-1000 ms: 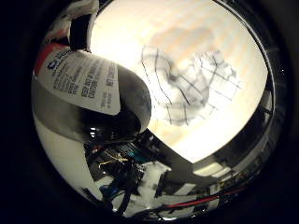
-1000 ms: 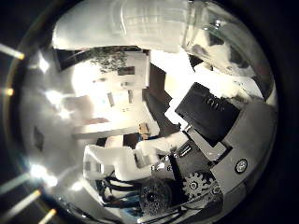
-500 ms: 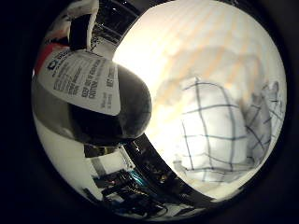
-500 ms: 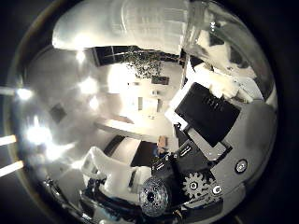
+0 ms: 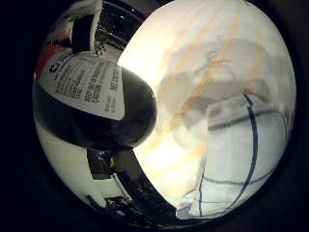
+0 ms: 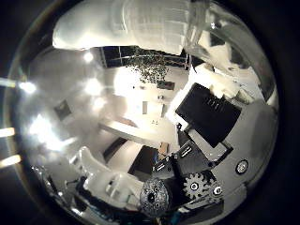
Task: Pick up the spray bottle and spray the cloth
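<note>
Checked cloth: white fabric with dark blue grid lines, the cloth (image 5: 241,159) is held up rumpled above a pale tabletop (image 5: 193,53) that shows faint orange streaks. It fills one side of the little-finger-side view, which suggests it is near the palm.
Spray bottle: the spray bottle (image 5: 96,106) has a dark rounded body with a white printed label, plus a red and white part at its far end. It fills much of the same view, so it sits right against the palm, clear of the tabletop.
Hand: the hand (image 6: 206,122) shows white and black segments and a geared part in the thumb-side view. Its fingers (image 6: 136,23) appear wrapped over a clear, rounded surface, judged to be the bottle, so the hand is closed around the bottle in a carrying grasp.
Governing relation: the cloth is out from the palm and beside the bottle's body, apart from it, with bare tabletop showing between the two.
Long axis: the bottle runs across the palm, label end to rounded base.
Nozzle direction: cannot be confirmed from either view.
Judgement: lift complete; the nozzle must face the cloth before any squeeze.
</note>
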Controlling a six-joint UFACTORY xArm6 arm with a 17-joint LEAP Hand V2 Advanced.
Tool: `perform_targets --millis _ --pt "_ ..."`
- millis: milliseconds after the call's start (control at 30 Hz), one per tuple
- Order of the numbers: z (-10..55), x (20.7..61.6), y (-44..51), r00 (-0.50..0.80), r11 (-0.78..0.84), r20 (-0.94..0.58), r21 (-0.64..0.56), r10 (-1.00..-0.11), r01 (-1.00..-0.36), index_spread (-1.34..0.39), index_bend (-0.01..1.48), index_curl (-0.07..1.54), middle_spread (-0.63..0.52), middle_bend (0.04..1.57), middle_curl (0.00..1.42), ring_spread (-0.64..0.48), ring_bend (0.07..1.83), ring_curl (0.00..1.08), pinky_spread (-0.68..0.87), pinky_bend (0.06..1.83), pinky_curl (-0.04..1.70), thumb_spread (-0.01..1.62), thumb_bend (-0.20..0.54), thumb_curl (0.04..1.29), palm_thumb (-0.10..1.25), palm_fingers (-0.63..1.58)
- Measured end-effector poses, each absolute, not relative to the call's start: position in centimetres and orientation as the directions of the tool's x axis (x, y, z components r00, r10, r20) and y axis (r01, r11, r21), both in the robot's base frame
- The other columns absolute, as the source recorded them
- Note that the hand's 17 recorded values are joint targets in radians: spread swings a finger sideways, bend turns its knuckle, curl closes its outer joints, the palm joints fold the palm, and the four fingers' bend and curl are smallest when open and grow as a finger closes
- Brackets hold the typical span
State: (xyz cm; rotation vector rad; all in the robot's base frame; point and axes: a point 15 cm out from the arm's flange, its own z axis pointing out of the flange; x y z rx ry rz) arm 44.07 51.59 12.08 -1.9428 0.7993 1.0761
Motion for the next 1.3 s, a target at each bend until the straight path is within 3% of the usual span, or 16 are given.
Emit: perform_targets --millis 733,867,967,1033,1100,1200,1300 --pt "7.4 45.3 51.4 0.462 -0.468 -0.863 -0.329 -0.203 -0.82 -0.19 1.17 0.73 -0.06 1.36 0.6 -0.15 1.48 0.6 -0.21 1.01 1.25 0.68 -0.02 0.92 1.03 1.2" --pt "7.1 45.3 51.3 0.457 -0.466 -0.865 -0.323 -0.207 -0.823 -0.19 1.11 0.72 -0.06 1.33 0.59 -0.15 1.45 0.58 -0.23 0.99 1.17 0.7 -0.04 0.89 0.94 1.19" --pt "7.4 45.4 51.2 0.458 -0.466 -0.865 -0.325 -0.205 -0.823 -0.23 0.84 0.68 -0.07 1.23 0.56 -0.14 1.38 0.54 -0.3 0.97 1.03 0.69 -0.053 0.81 0.84 1.05" --pt "7.5 45.3 51.2 0.461 -0.473 -0.863 -0.324 -0.207 -0.819 -0.26 0.56 0.66 -0.08 1.07 0.53 -0.14 1.36 0.54 -0.36 1.03 0.99 0.75 -0.033 0.76 0.84 0.71" --pt "7.7 45.0 51.2 0.466 -0.486 -0.861 -0.324 -0.203 -0.811 -0.32 0.41 0.59 -0.07 0.95 0.49 -0.13 1.27 0.51 -0.38 1.02 0.95 0.85 -0.033 0.69 0.81 0.44" --pt "7.6 44.7 51.1 0.475 -0.509 -0.854 -0.318 -0.212 -0.8 -0.35 0.4 0.53 -0.04 0.75 0.42 -0.09 1.02 0.42 -0.17 0.79 0.88 0.93 -0.038 0.59 0.76 0.02" --pt "8.0 45.1 50.5 0.471 -0.508 -0.853 -0.309 -0.226 -0.804 -0.33 0.34 0.46 0.0 0.6 0.36 -0.02 0.82 0.33 0.08 0.62 0.74 0.95 -0.033 0.52 0.73 -0.03"
